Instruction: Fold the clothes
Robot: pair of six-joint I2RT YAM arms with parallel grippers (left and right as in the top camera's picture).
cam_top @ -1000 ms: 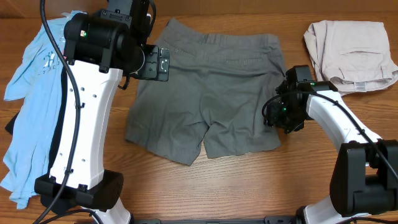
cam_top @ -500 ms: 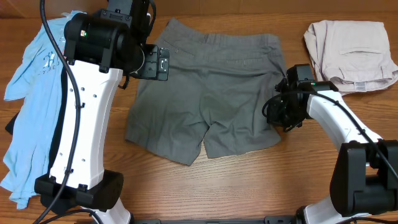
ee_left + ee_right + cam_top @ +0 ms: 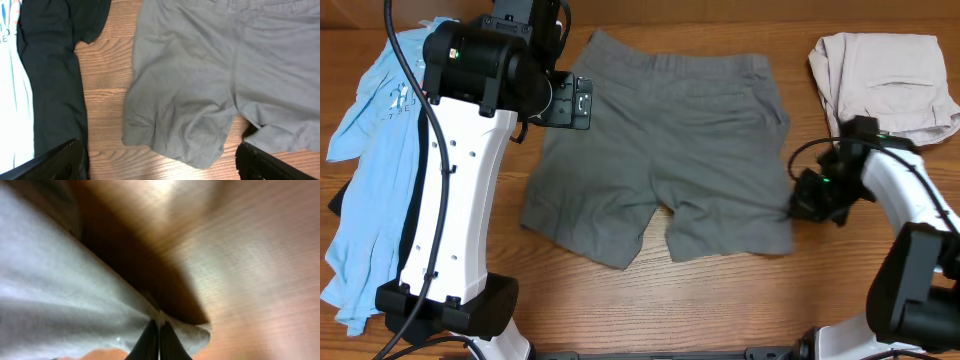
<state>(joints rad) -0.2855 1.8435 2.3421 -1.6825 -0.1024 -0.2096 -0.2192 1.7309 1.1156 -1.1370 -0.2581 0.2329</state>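
Observation:
Grey-olive shorts (image 3: 660, 150) lie flat on the wooden table, waist at the far side. My right gripper (image 3: 802, 205) is at the outer edge of their right leg, shut on a pinch of the grey fabric (image 3: 60, 295); in the right wrist view the gripper (image 3: 159, 330) has both fingers pressed together on the hem. My left gripper (image 3: 157, 162) hangs open high over the shorts' left leg (image 3: 200, 75), its fingers (image 3: 60, 160) wide apart and touching nothing.
A light-blue shirt (image 3: 370, 150) lies along the left side with a black T-shirt (image 3: 50, 75) beside and partly under it. A folded beige garment (image 3: 885, 85) sits at the far right corner. Bare wood (image 3: 720, 300) runs along the front.
My right gripper closed on the edge of the shorts' right leg and moved right and slightly forward, drawing that leg outward. The left arm has not moved.

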